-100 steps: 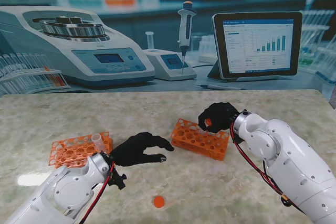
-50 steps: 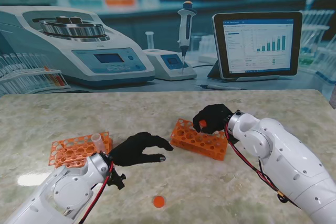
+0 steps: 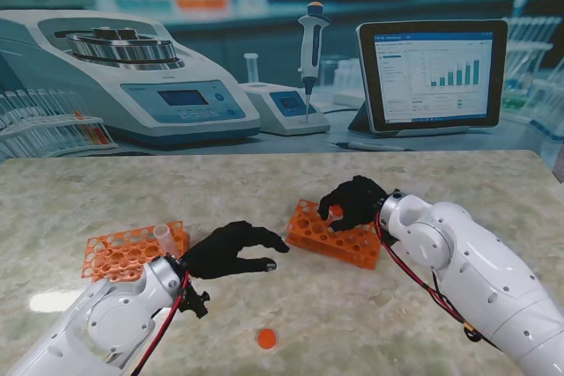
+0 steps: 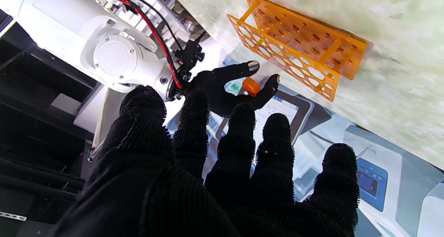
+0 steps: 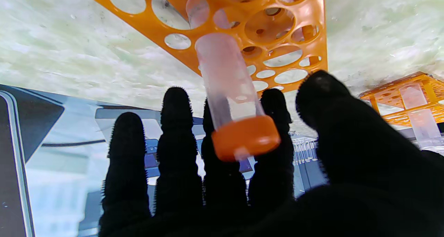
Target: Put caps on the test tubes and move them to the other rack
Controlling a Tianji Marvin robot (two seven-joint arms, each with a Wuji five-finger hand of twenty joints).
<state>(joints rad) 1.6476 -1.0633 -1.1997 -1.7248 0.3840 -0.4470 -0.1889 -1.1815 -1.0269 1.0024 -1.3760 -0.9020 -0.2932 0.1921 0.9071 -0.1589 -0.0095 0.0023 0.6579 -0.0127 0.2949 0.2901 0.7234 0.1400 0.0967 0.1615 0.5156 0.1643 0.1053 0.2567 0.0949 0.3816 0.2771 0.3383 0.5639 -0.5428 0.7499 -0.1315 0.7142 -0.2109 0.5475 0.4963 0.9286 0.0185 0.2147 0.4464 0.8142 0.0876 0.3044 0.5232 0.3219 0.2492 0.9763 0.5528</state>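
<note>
- Stand view: right hand (image 3: pixel 354 202) over the rack on the right (image 3: pixel 335 233), fingers curled round a capped tube whose orange cap (image 3: pixel 336 211) shows between them. Left hand (image 3: pixel 231 250) slack above the worktop (image 3: pixel 264 173), fingers spread, holding nothing. Uncapped tube (image 3: pixel 164 235) upright in the rack on the left (image 3: pixel 132 251); loose orange cap (image 3: pixel 266 338) on the worktop nearer to me.
- Left wrist view: left hand (image 4: pixel 222 167) bare, fingers apart; right hand (image 4: pixel 229 88) open around the orange cap (image 4: pixel 251 86) just beside the far rack (image 4: pixel 305 53).
- Right wrist view: capped tube (image 5: pixel 229 84) tilted, tip already down in a rack (image 5: pixel 194 62) opening. Step in hand, as judged: transfer of a capped tube. Next move calls for finishing the release, then drawing the right hand away from the tube.
</note>
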